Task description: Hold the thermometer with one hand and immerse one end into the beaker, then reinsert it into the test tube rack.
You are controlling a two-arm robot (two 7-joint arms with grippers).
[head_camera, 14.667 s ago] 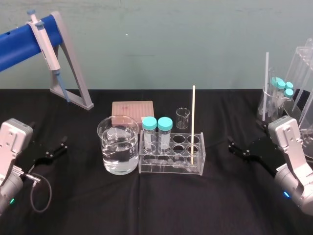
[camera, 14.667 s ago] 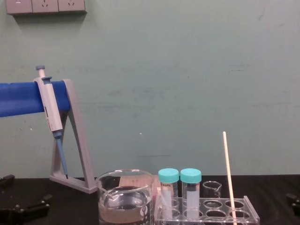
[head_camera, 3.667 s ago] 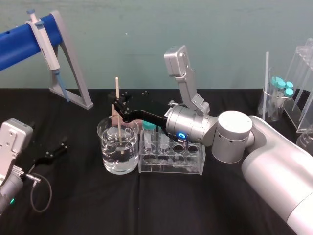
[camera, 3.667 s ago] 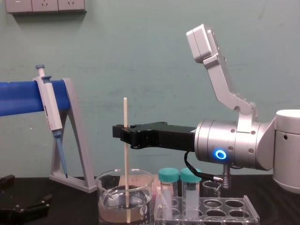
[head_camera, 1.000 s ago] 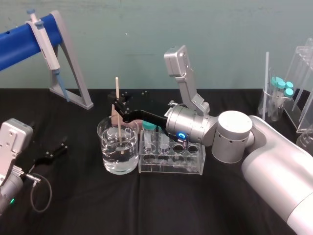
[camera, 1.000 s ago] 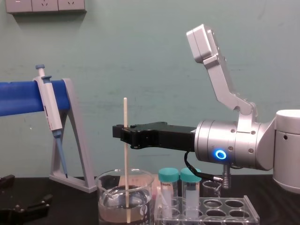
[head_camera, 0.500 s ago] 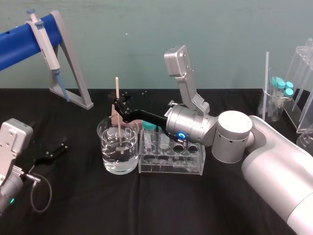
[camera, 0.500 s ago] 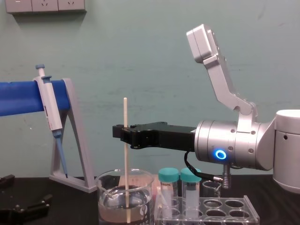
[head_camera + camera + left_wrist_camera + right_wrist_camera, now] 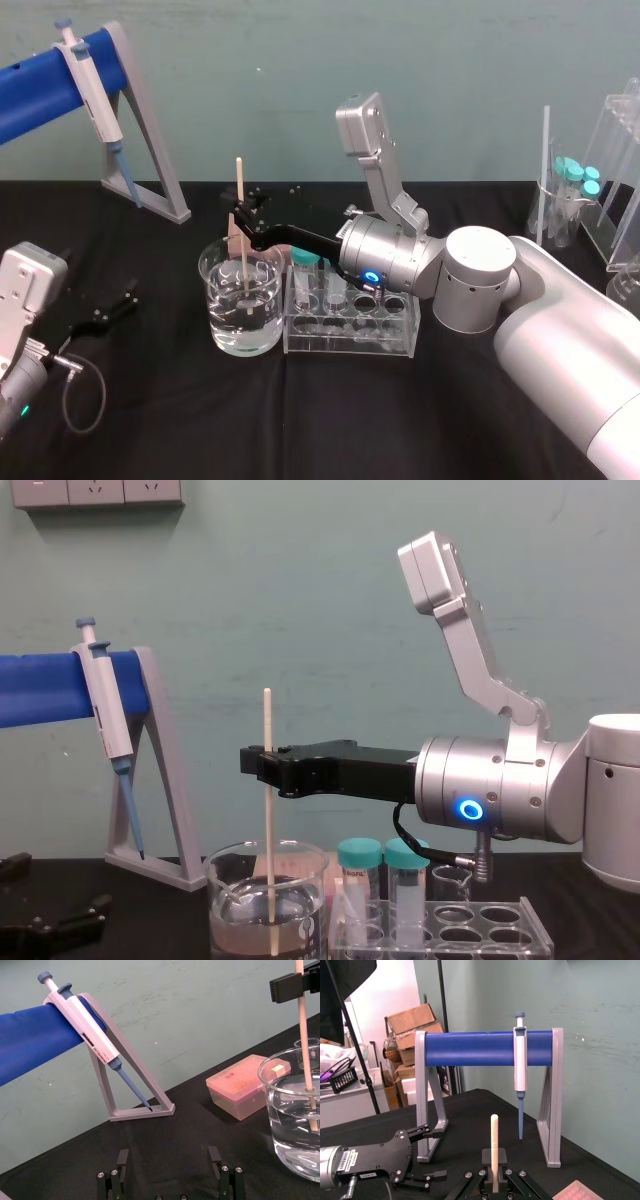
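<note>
The right hand point(image 9: 262, 765) was clenched on the upper part of the thermometer point(image 9: 268, 830), holding it upright with its lower end under the liquid in the beaker point(image 9: 222, 325). The test tube rack point(image 9: 350, 342) stood just beside the beaker on the black surface point(image 9: 300, 420). The left hand point(image 9: 110, 308) sat parked far left, fingers spread apart.

Place: lab | evid: pipette point(image 9: 85, 85) on stand point(image 9: 152, 135), test tube rack point(image 9: 350, 340), beaker point(image 9: 225, 320), tip box point(image 9: 243, 1085)

Right gripper point(image 9: 260, 768) extended, fingers point(image 9: 249, 763) pinched; left gripper point(image 9: 126, 297) parked.
</note>
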